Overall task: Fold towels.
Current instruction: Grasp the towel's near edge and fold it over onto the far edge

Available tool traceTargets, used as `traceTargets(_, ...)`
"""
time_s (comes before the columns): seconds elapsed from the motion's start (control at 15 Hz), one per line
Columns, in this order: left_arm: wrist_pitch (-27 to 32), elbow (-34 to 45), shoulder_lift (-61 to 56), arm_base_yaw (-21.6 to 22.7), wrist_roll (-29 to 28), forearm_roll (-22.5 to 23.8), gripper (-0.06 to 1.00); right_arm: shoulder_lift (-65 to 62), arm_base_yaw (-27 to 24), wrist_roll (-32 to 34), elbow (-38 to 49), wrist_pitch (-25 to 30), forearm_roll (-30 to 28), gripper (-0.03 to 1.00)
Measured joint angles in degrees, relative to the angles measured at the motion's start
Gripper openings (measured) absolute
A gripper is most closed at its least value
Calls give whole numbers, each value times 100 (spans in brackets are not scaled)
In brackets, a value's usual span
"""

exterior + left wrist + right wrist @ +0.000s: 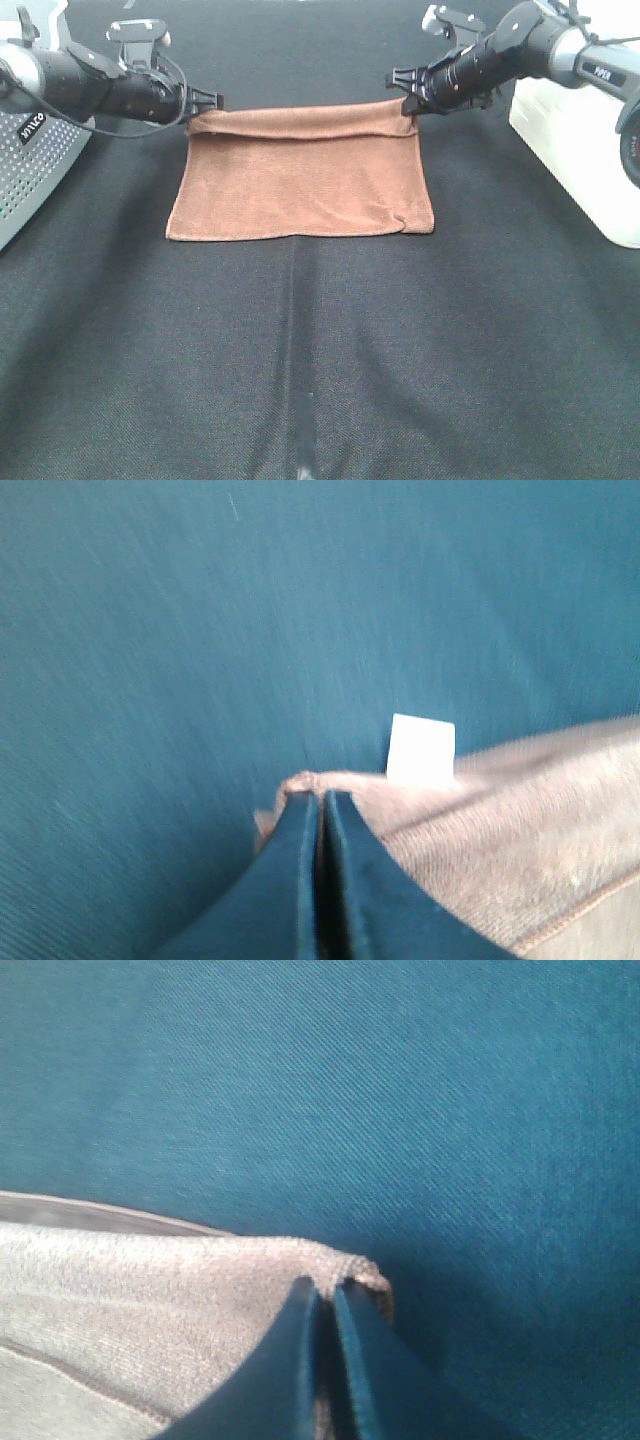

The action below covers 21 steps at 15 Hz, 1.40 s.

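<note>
The reddish-brown towel (300,175) lies on the dark table cloth with its far edge lifted and rolled forward. My left gripper (200,103) is shut on the towel's far left corner. My right gripper (408,92) is shut on the far right corner. In the left wrist view the shut fingers (300,870) pinch the towel (500,830) beside its small white tag (421,750). In the right wrist view the shut fingers (300,1360) pinch the towel corner (340,1265). The near edge rests flat on the cloth.
A grey perforated robot base (30,165) stands at the left edge. A white base (590,150) stands at the right edge. The dark cloth (320,360) stretches wide in front of the towel, with a crease down its middle.
</note>
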Motion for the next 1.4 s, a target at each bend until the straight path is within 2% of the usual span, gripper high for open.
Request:
traceTargets(0.07, 0, 0, 6, 0, 0, 0, 7, 34, 0, 0, 0, -23, -6, 15)
traceTargets(0.13, 0, 0, 6, 0, 6, 0, 16, 34, 0, 0, 0, -17, -6, 28)
traceTargets(0.2, 63, -6, 6, 0, 6, 0, 30, 23, 0, 46, 0, -17, -6, 42)
traceTargets(0.27, 178, -6, 6, 0, 6, 6, 59, 17, 0, 97, 0, 23, -6, 59)
traceTargets(0.33, 344, -6, 6, 0, 6, 11, 74, -11, 0, 132, 0, 172, -29, 64)
traceTargets(0.4, 561, -6, 6, 17, -11, 34, 82, -86, 0, 138, 0, 395, -80, 66)
traceTargets(0.47, 877, -6, 6, 57, -69, 46, 86, -201, 0, 138, 0, 722, -103, 67)
traceTargets(0.67, 1868, -6, -17, 367, -418, 69, 88, -441, 0, 223, -17, 1507, -149, 68)
traceTargets(0.73, 2452, -6, -69, 539, -470, 74, 88, -493, 0, 361, -17, 1914, -212, 68)
traceTargets(0.8, 2452, -6, -69, 539, -470, 74, 88, -493, 0, 361, -17, 1914, -212, 68)
traceTargets(0.93, 3071, -6, -155, 647, -607, 86, 88, -521, 0, 493, -17, 2561, -264, 68)
traceTargets(1.07, 3587, -6, -292, 665, -1094, 166, 88, -527, 0, 785, -23, 3100, -309, 68)
traceTargets(1.2, 3684, 80, -447, 613, -1450, 252, 88, -533, 0, 991, -29, 3478, -413, 68)
traceTargets(1.4, 3615, 1226, -1054, 550, -1610, 292, 88, -699, 0, 1209, 29, 3552, -527, 68)
